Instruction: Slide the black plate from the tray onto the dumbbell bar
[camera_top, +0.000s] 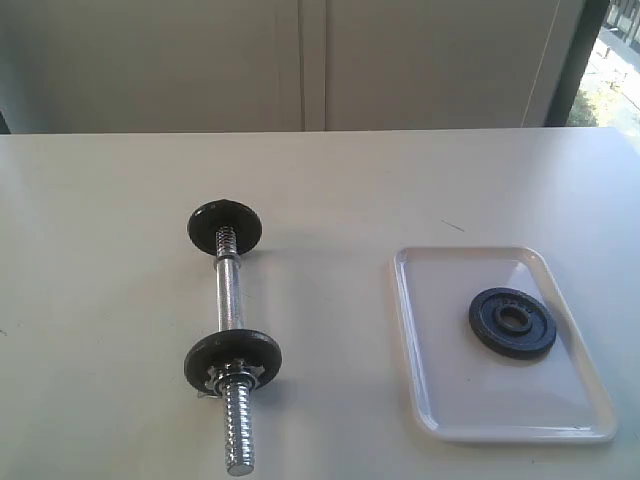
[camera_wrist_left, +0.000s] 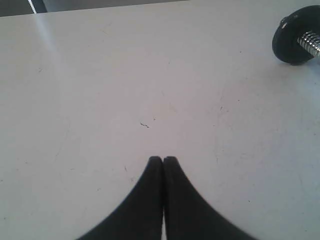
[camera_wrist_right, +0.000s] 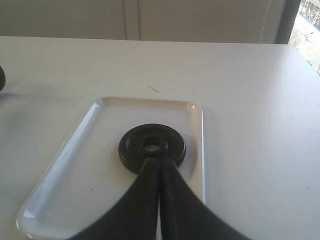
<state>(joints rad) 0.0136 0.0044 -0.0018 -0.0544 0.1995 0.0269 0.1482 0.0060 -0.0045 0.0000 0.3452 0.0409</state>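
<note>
The small round black cast-iron plate (camera_top: 490, 318) lies flat in the white rectangular plastic tray (camera_top: 450, 330) (nearer the tray's right rim in the exterior view). Well apart to the left, on the white counter (camera_top: 100, 250), lies the chrome steel dumbbell bar (camera_top: 229, 300). It carries two black discs (camera_top: 225, 228), with a silver star nut (camera_top: 222, 378) against the nearer one. Both pincers are clenched on nothing. The left pincer (camera_wrist_left: 163, 159) is over bare counter. The right pincer (camera_wrist_right: 159, 161) has its tips overlapping the plate's edge in its wrist view.
</note>
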